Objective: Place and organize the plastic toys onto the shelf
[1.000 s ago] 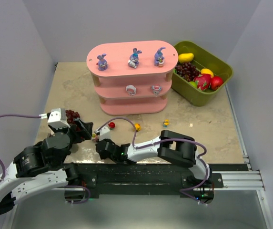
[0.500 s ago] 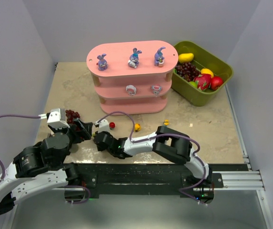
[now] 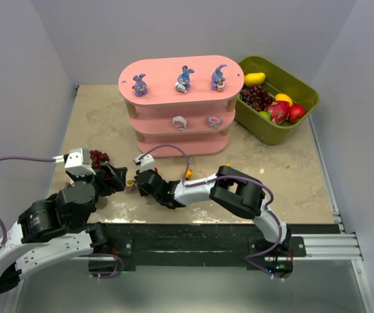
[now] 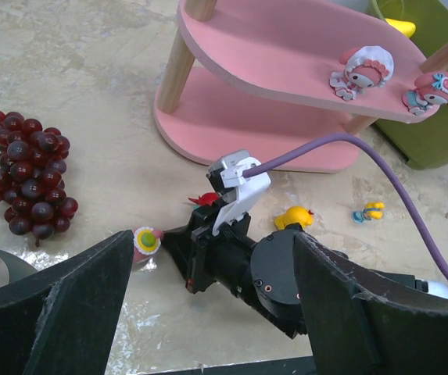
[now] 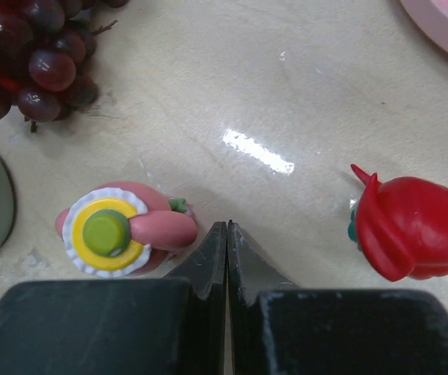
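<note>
Right pincer (image 5: 227, 230) has slid forward over table (image 3: 284, 176), jaws pressed together, tips between pink toy (image 5: 118, 228) and red toy (image 5: 411, 228), both lying before shelf (image 3: 160, 78). Left pincer (image 3: 113, 177) gapes wide, empty. Toys likely light, hard, slick; grip across body, not hat.

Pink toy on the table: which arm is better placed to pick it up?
Probably the right: the right gripper, shut, points just beside the pink toy and needs only to open. The left gripper is open but sits farther back, with the right gripper in its way.
</note>
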Action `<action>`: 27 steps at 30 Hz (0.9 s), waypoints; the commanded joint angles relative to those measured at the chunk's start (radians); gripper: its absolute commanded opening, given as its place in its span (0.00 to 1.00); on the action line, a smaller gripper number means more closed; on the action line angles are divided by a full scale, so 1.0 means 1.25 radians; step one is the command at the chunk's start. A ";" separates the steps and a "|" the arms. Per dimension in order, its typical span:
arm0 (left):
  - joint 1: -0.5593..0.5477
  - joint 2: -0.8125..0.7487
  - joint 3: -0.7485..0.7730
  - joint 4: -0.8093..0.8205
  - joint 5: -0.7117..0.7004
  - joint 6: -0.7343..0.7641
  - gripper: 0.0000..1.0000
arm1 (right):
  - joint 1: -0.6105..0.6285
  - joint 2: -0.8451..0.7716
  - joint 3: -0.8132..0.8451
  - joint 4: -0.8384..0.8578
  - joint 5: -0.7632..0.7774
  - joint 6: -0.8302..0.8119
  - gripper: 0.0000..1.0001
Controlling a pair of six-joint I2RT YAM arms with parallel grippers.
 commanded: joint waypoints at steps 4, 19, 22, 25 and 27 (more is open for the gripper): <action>-0.001 -0.002 0.003 -0.002 -0.027 -0.011 0.87 | 0.002 -0.072 -0.100 0.037 0.033 -0.054 0.03; -0.001 -0.007 -0.002 0.003 -0.035 -0.010 0.87 | 0.049 -0.135 -0.182 0.083 -0.070 -0.129 0.67; -0.001 -0.004 -0.002 0.004 -0.038 -0.008 0.87 | 0.064 -0.102 -0.128 0.042 -0.060 -0.131 0.73; -0.001 -0.004 0.000 0.003 -0.039 -0.005 0.87 | 0.076 -0.072 -0.068 0.015 -0.029 -0.122 0.78; -0.001 -0.005 0.000 0.004 -0.041 -0.004 0.87 | 0.076 -0.045 -0.040 0.019 -0.018 -0.116 0.82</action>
